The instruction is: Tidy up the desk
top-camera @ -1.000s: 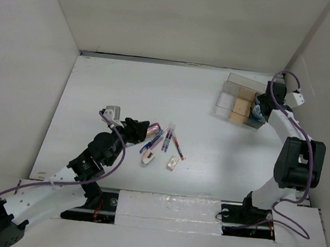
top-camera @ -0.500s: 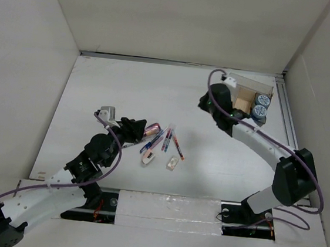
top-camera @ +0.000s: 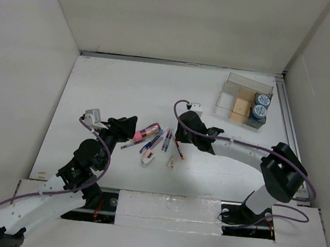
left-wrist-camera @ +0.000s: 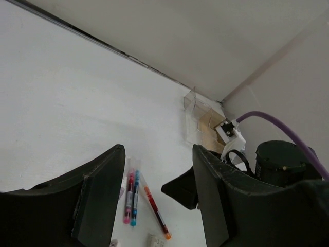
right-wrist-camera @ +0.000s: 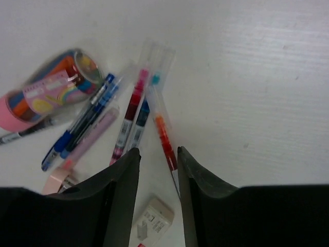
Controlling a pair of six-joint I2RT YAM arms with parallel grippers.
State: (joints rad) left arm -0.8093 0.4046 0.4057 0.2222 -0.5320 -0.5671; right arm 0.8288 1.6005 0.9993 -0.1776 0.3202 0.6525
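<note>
**Obs:** Status?
**Op:** My right fingers (right-wrist-camera: pixel 187 170) are part-open and empty, poised over the far end of the red pen (right-wrist-camera: pixel 163 135). I judge it the next pick for the clear tray (top-camera: pixel 251 79).
**Obs:** Approach?
**Op:** Straddle the barrel low, where it splays away from the pink and blue pens (right-wrist-camera: pixel 134 110); further up they touch. I'd widen first, come straight down, then close slowly so the small white block (right-wrist-camera: pixel 154 213) isn't nudged.
**Obs:** Left side?
**Op:** The left fingers (left-wrist-camera: pixel 110 175) stand apart with nothing between them, as far as that wrist view lets me tell. Overhead puts them just beside the pink tube (top-camera: pixel 140 135), which lies on the table (top-camera: pixel 127 90).
**Obs:** The table itself?
**Op:** White top between the wall panels (top-camera: pixel 42 57). Clutter sits near-centre, the tray in the far right corner.
**Obs:** View differences?
**Op:** Overhead and the left wrist show tray and pens together. The right wrist shows individual pens largest. The left wrist looks past its own fingertips.
</note>
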